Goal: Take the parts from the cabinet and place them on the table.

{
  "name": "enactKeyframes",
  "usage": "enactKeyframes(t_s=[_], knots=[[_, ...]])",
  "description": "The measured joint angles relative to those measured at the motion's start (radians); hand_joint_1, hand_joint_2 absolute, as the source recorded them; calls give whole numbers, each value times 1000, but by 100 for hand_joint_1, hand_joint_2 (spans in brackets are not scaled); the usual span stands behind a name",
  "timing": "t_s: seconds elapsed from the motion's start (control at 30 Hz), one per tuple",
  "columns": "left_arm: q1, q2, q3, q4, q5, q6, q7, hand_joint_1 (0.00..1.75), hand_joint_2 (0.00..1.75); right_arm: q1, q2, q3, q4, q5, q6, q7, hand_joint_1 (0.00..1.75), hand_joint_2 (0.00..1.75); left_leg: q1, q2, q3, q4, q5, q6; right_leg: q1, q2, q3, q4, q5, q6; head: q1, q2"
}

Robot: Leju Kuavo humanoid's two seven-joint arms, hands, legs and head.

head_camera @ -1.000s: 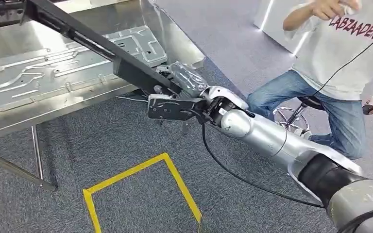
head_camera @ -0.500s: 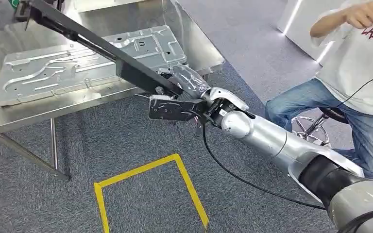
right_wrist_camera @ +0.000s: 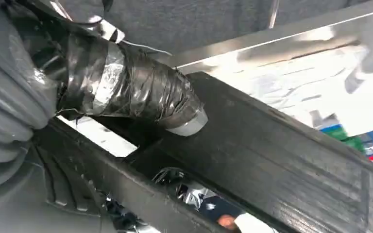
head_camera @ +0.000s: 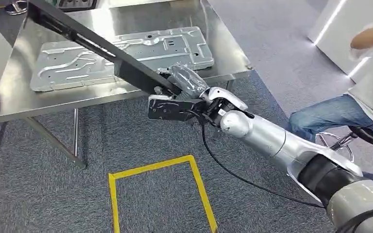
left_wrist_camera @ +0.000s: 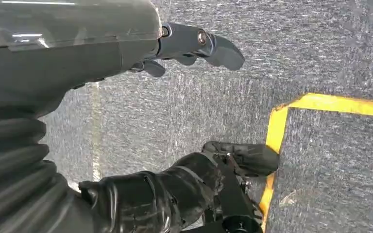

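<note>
The right hand (head_camera: 182,85), centre of the head view, grips one end of a long black part (head_camera: 92,43); the part runs up to the upper left of the frame, above the steel counter (head_camera: 19,104). In the right wrist view a taped thumb (right_wrist_camera: 141,94) presses on the part's flat face. A stamped metal panel (head_camera: 126,56) lies flat on the counter. The left hand (left_wrist_camera: 126,63) hangs over grey carpet, holding nothing, fingers (left_wrist_camera: 209,46) apart. Yellow tape (head_camera: 160,167) marks the floor at lower centre. A person (head_camera: 354,111) sits at the right edge.
</note>
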Motion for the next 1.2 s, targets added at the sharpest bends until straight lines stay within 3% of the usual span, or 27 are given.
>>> enactKeyframes(t_s=[0.03,0.07,0.1,0.17,0.2,0.23,0.27,0.3,0.37,0.4,0.43,0.5,0.6,0.63,0.7,0.73,0.77,0.8,0.87,0.9,0.93,1.03,1.07,1.1,1.13,1.2], knots=[[1,-1,0,-2,0,1,-2,0,175,0,-1,0,0,0,0,0,175,175,13,-4,12,-15,5,7,-7,20,-4,9,-12,5,2,0],[2,-2,-1,-2,0,3,-5,0,175,0,-1,0,0,0,0,0,175,175,12,-10,18,-22,6,11,-6,63,-15,39,-29,7,1,0],[2,-2,-2,-2,0,5,-7,0,175,-2,-1,0,0,3,2,2,175,175,12,-14,20,-22,4,24,-7,86,-50,107,-62,6,2,0],[-1,-2,-5,-2,3,8,-13,0,175,-1,-2,0,2,8,6,18,175,175,12,-22,23,-21,0,30,-6,100,-125,242,-112,8,3,0],[-2,-2,-7,-2,4,9,-15,0,175,-1,-2,0,2,10,8,23,175,175,11,-24,24,-21,-2,30,-6,101,-142,271,-118,9,3,0],[-2,-3,-8,-3,8,10,-18,0,175,0,-2,0,4,22,11,34,175,175,11,-31,25,-19,-4,30,-6,101,-172,309,-116,11,3,0],[-2,-3,-11,-4,11,11,-22,0,175,0,-2,1,5,45,16,51,175,175,11,-36,28,-16,-8,29,-6,101,-177,300,-90,13,3,0],[-1,-3,-13,-4,13,13,-26,0,175,-1,-2,1,6,68,18,69,175,175,12,-41,31,-11,-14,28,-8,101,-162,252,-49,15,3,0],[-1,-3,-15,-4,20,13,-32,0,175,-10,-5,1,8,134,21,109,175,175,16,-52,35,9,-32,18,-15,101,-93,83,53,19,3,0],[-1,-3,-16,-5,21,13,-37,0,175,-16,-6,2,10,186,26,136,175,175,10,-56,31,19,-40,9,-12,104,-78,53,32,18,3,0],[-3,-3,-16,-5,24,15,-40,0,175,-21,-8,3,10,227,32,155,175,175,10,-59,24,32,-45,5,-11,107,-70,38,30,6,2,0],[2,-5,-19,-5,29,16,-43,0,175,-23,-13,6,16,274,41,179,175,175,11,-61,24,19,-42,-3,-5,105,-72,42,28,-6,2,0],[2,-7,-21,-8,37,20,-50,0,175,-25,-13,8,21,304,52,193,175,175,13,-48,17,51,-63,-21,-15,104,-56,28,28,-23,2,0],[-1,-7,-23,-9,39,20,-51,0,175,-28,-13,8,23,315,56,200,175,175,16,-44,-8,105,-86,-28,-16,103,-51,28,25,-27,2,0],[-2,-7,-27,-9,42,21,-54,0,175,-29,-13,9,29,332,65,211,175,175,20,-38,-89,252,-137,-38,-14,102,-45,28,19,-33,2,0],[0,-8,-31,-10,44,21,-56,0,175,-29,-14,11,32,337,69,216,175,175,21,-37,-127,307,-145,-39,-14,102,-42,28,16,-34,1,0],[2,-10,-34,-10,45,21,-58,0,175,-28,-14,13,35,344,75,221,175,175,21,-36,-141,313,-131,-39,-14,103,-39,28,12,-34,2,0],[4,-11,-35,-10,47,21,-58,0,175,-28,-15,14,39,349,78,224,175,175,21,-36,-130,270,-89,-36,-13,104,-32,28,7,-33,2,0],[2,-12,-37,-10,50,21,-60,0,175,-30,-18,14,47,367,87,235,175,175,20,-36,-64,103,18,-22,-11,103,-14,27,-5,-31,2,0],[2,-11,-38,-10,52,21,-60,0,175,-32,-19,14,51,375,92,240,175,175,16,-36,-37,44,29,-14,-14,102,-8,23,-11,-28,2,0],[2,-12,-40,-10,52,23,-60,0,175,-36,-21,15,55,384,96,243,175,175,7,-36,-22,35,20,-11,-7,104,-8,21,-11,-24,1,0],[1,-12,-42,-10,55,23,-61,0,175,-38,-24,17,69,406,120,255,175,175,4,-38,-18,18,5,-2,-11,102,-5,6,-10,-9,2,0],[1,-12,-42,-11,56,23,-61,0,175,-39,-27,18,74,417,128,258,175,175,5,-38,-12,5,7,2,-8,102,2,-2,-11,-2,1,0],[4,-14,-42,-12,57,23,-61,0,175,-39,-29,18,76,422,131,261,175,175,20,-36,7,-19,12,8,-9,102,1,1,-24,3,3,0],[4,-16,-42,-12,57,23,-63,0,175,-42,-32,19,80,429,134,262,175,175,16,-38,18,-28,11,10,-6,102,-14,44,-43,3,5,0],[2,-19,-42,-12,58,23,-63,0,175,-50,-38,22,91,443,145,267,175,175,15,-38,26,-26,5,17,-3,103,-107,214,-103,-2,6,0]])
